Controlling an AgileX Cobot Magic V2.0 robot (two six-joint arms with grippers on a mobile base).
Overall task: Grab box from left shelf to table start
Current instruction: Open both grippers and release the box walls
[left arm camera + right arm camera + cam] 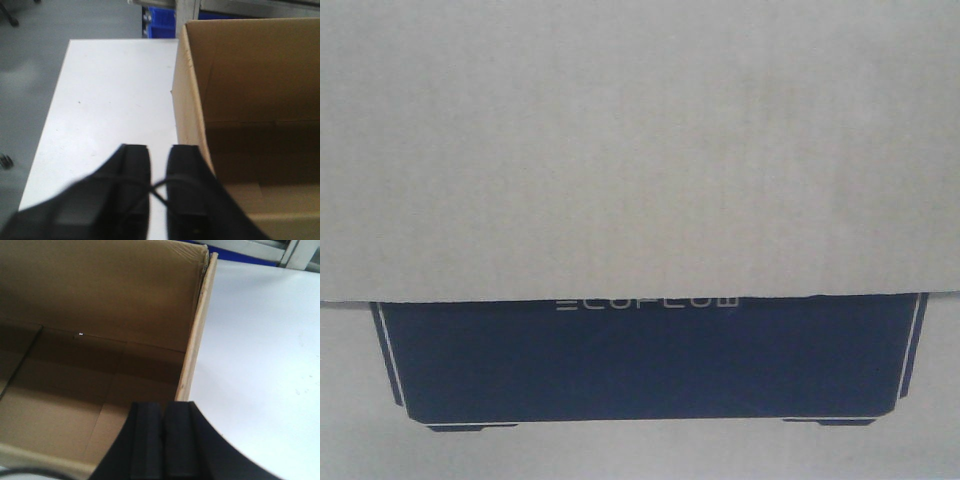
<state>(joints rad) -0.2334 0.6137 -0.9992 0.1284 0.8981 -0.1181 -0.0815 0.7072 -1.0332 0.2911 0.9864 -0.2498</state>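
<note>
Frankly, the worry here is the box (250,125) itself: it is big, open at the top, and neither of my hands wraps around it. Should I shove or lift from these spots, the thin cardboard wall could buckle, or the whole thing could skid across the white table (110,100) and tip off its edge, because I have no firm purchase on either side.

The box already sits on the table, filling the front view with its plain flap above the dark blue panel and white lettering. In the left wrist view it lies just right of my left hand (160,155); in the right wrist view it lies ahead and left of my right hand (162,412).

My left hand has its two pads (135,165) slightly apart, a narrow gap between them, nothing held. The right-hand pad looks to be at the box's near corner, though whether it touches I cannot tell.

My right hand has its pads (147,425) pressed together with no gap, pinching nothing, poised just above the box's side wall, where that wall meets the table.

Beyond the table, past my left hand, a blue bin (161,22) shows under a metal rail (250,6), likely the shelf.
</note>
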